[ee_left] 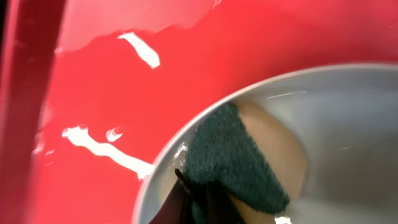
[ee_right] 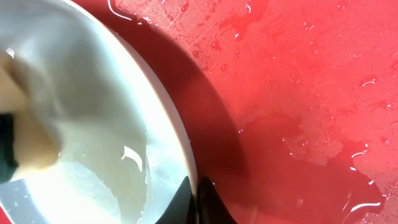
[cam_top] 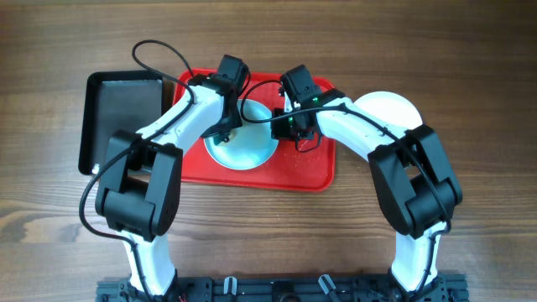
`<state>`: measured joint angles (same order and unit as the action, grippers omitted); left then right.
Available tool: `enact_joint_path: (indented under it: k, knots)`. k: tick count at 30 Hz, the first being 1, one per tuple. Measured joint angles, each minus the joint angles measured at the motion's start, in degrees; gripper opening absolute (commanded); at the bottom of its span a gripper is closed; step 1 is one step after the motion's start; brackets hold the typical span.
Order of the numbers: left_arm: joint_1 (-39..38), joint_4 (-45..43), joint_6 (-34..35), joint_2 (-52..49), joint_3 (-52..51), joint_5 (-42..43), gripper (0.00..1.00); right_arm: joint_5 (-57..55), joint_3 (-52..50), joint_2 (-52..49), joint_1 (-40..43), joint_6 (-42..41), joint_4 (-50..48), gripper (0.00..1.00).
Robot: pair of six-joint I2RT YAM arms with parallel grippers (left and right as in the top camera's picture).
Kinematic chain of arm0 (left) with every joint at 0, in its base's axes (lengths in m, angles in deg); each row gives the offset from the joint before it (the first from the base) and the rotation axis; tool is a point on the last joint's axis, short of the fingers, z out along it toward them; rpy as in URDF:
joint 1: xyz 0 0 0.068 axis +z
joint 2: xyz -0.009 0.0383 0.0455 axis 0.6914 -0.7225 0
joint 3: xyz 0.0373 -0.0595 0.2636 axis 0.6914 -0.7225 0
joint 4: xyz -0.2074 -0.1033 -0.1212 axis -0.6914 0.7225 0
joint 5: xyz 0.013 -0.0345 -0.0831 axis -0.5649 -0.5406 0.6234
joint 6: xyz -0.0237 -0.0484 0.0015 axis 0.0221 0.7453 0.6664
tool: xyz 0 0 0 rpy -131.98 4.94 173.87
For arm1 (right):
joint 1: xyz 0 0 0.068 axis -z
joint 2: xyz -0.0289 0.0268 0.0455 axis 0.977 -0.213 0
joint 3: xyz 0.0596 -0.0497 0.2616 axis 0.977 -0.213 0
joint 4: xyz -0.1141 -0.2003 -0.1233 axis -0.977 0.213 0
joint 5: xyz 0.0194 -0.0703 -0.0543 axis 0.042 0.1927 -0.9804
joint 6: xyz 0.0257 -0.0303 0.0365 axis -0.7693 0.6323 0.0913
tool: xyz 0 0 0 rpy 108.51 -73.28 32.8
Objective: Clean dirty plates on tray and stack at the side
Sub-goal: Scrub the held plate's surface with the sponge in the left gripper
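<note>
Looking from above, the red tray (cam_top: 310,168) sits mid-counter toward the far edge, with one plate (cam_top: 243,155) in its left half near the front rim. The left arm (cam_top: 180,117) and the right arm (cam_top: 352,126) both reach over that plate from either side. A second plate (cam_top: 390,107) rests on the counter just off the tray's right edge, partly under the right arm. A black tray (cam_top: 122,109) lies just beside the red tray's left edge. Only two plates show here.

From the left wrist, the left jaws are clenched on a sponge (ee_left: 230,155), its green scouring face turned up, pressed inside the plate (ee_left: 348,137) near its rim. Shiny wet patches show on the tray (ee_left: 112,93) beside it.

From the right wrist, the right jaws look clamped on the rim of the plate (ee_right: 93,93), steadying it. The sponge (ee_right: 25,146) shows at the far side, and the tray (ee_right: 298,74) floor is beaded with water.

Scrubbing looks under way. The main risk is the wet rim slipping out of the thin pinch if the sponge pushes hard sideways, letting the plate skate across the slick tray. Lifting it later with so narrow a hold could tip or drop it. The right arm lies over the stacking spot, and a loose black cable (cam_top: 151,50) loops above the black tray, so both could snag a move.
</note>
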<state>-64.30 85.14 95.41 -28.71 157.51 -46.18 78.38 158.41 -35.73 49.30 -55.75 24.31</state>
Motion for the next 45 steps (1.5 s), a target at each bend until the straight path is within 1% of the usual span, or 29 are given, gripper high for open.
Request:
enact_joint_path:
  k: [4,6,9,10,14,18,23,28,30,33,36,40,41,45]
  knots:
    - [0.3,4.1,-3.9,0.0,0.1,0.9,0.04,0.8,0.0,-0.1,0.1,0.0,0.0,0.04]
    - [0.6,5.3,-7.6,0.1,0.2,3.4,0.04,0.9,0.0,-0.1,0.1,0.0,0.0,0.04]
    - [1.9,6.3,-15.3,0.2,0.2,10.8,0.04,0.9,0.0,-0.1,0.3,0.1,0.3,0.04]
    - [2.5,6.4,-18.3,0.2,0.2,14.6,0.04,1.0,-0.1,-0.1,0.4,0.1,0.3,0.04]
    - [3.3,6.5,-25.2,0.2,0.2,24.3,0.04,3.7,-0.6,-0.3,1.7,1.0,-0.6,0.04]
    - [3.3,6.2,-28.0,0.1,-0.1,29.6,0.04,9.2,-0.6,-1.6,3.6,2.1,-1.8,0.04]
    - [3.3,6.0,-29.5,0.0,-0.3,33.7,0.04,16.1,-0.5,-3.1,5.9,3.3,-3.0,0.04]
    - [2.1,5.8,-32.6,-0.2,-0.5,40.5,0.04,17.9,-0.5,-3.6,6.2,3.3,-3.3,0.04]
    - [0.9,3.9,-33.4,-0.3,-0.6,42.2,0.04,18.2,-0.5,-3.7,6.2,3.3,-3.3,0.04]
    - [-0.8,-1.3,-32.3,-0.4,-0.8,42.6,0.04,18.4,-0.5,-3.7,6.3,3.3,-3.3,0.04]
    - [-1.4,-6.2,-27.8,-0.4,-1.0,39.3,0.04,18.3,-0.5,-3.7,6.3,3.2,-3.7,0.04]
    - [-1.5,-12.3,-21.1,-0.4,-1.1,32.1,0.04,18.3,-0.3,-3.9,6.4,2.6,-3.8,0.04]
    - [-1.5,-13.6,-18.7,-0.4,-1.1,28.9,0.04,18.4,-0.3,-3.9,6.4,2.6,-3.9,0.04]
    - [-1.2,-14.2,-13.0,-0.4,-1.0,19.8,0.04,18.6,-0.2,-4.0,6.3,2.6,-3.9,0.04]
